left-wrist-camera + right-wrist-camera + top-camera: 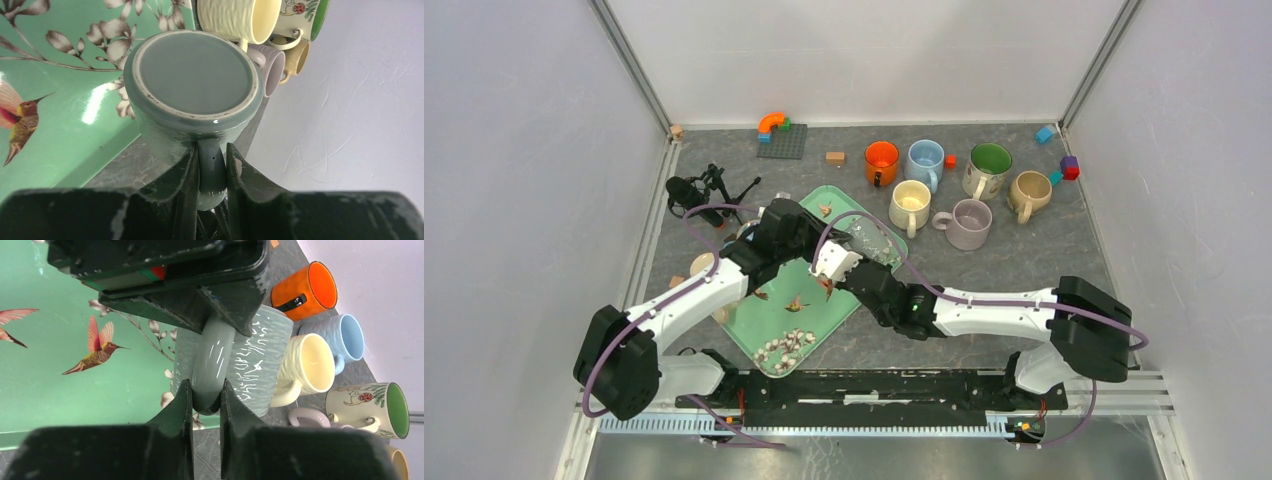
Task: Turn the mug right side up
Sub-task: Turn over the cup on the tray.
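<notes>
The grey-blue ribbed mug (260,360) hangs in the air over the right edge of the green tray (75,400), held by its handle (212,360). My left gripper (211,170) is shut on the handle, and the mug's flat base (195,75) faces its camera. My right gripper (206,395) is shut on the lower part of the same handle, both fingers touching it. The left gripper's black fingers (220,315) clamp the handle just above. From above, the two grippers (809,238) (836,262) meet over the tray and the mug (869,240) shows only in part.
Several upright mugs stand at the back right: orange (881,160), blue (925,160), green-lined (989,168), tan (1030,192), cream (910,205), lilac (969,222). A grey brick plate (782,140) lies at the back. A black tripod (709,190) stands left of the tray (774,320).
</notes>
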Robot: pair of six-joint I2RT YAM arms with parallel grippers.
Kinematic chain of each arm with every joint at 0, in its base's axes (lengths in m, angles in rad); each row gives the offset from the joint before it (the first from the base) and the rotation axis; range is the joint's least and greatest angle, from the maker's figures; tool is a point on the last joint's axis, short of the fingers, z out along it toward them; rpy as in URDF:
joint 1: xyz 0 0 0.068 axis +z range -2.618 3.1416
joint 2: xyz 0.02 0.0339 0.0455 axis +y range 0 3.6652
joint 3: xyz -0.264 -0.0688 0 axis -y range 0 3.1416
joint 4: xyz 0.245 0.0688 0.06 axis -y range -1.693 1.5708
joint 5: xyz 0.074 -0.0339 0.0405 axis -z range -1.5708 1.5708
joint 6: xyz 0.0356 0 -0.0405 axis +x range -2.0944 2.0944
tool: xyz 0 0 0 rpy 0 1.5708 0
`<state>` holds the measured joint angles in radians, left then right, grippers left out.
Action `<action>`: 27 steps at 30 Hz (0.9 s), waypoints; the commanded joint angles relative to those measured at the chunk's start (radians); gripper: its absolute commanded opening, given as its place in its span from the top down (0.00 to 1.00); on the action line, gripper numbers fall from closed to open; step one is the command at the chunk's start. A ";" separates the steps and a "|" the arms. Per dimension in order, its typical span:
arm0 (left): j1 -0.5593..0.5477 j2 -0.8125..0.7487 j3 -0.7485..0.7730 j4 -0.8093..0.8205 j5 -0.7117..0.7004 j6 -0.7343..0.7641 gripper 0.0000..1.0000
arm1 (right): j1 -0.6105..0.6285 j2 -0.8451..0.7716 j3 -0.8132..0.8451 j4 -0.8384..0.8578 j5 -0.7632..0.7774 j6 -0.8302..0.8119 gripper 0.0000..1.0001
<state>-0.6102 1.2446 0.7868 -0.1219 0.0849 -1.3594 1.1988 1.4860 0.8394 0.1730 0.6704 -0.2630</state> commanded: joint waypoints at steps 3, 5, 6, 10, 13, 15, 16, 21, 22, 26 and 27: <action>0.000 -0.032 0.046 0.093 0.068 -0.005 0.98 | -0.013 -0.030 0.028 0.058 0.092 -0.015 1.00; -0.001 -0.030 0.048 0.109 0.075 0.004 0.91 | -0.011 -0.044 0.024 0.055 0.094 -0.018 1.00; 0.000 -0.028 0.051 0.114 0.080 0.010 0.83 | -0.012 -0.048 0.024 0.053 0.097 -0.019 1.00; 0.001 -0.020 0.079 0.115 0.086 0.049 0.60 | -0.016 -0.071 0.030 0.030 0.096 -0.013 1.00; 0.009 -0.019 0.093 0.115 0.088 0.065 0.42 | -0.024 -0.086 0.037 0.001 0.087 0.005 1.00; 0.019 -0.018 0.101 0.116 0.093 0.077 0.33 | -0.031 -0.101 0.040 -0.019 0.076 0.019 1.00; 0.024 -0.017 0.105 0.116 0.096 0.084 0.28 | -0.035 -0.111 0.040 -0.024 0.070 0.023 1.00; 0.059 -0.014 0.124 0.109 0.113 0.115 0.15 | -0.067 -0.162 0.043 -0.083 0.027 0.064 1.00; 0.069 -0.015 0.127 0.106 0.116 0.122 0.14 | -0.076 -0.176 0.043 -0.102 0.011 0.073 1.00; 0.097 -0.015 0.144 0.086 0.126 0.157 0.12 | -0.122 -0.231 0.049 -0.184 -0.043 0.113 1.00; 0.100 -0.016 0.148 0.081 0.127 0.166 0.11 | -0.136 -0.241 0.055 -0.226 -0.064 0.122 1.00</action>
<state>-0.5285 1.2446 0.8806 -0.0509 0.1837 -1.2743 1.1065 1.3361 0.8394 -0.0307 0.6342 -0.1810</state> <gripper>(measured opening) 0.875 0.230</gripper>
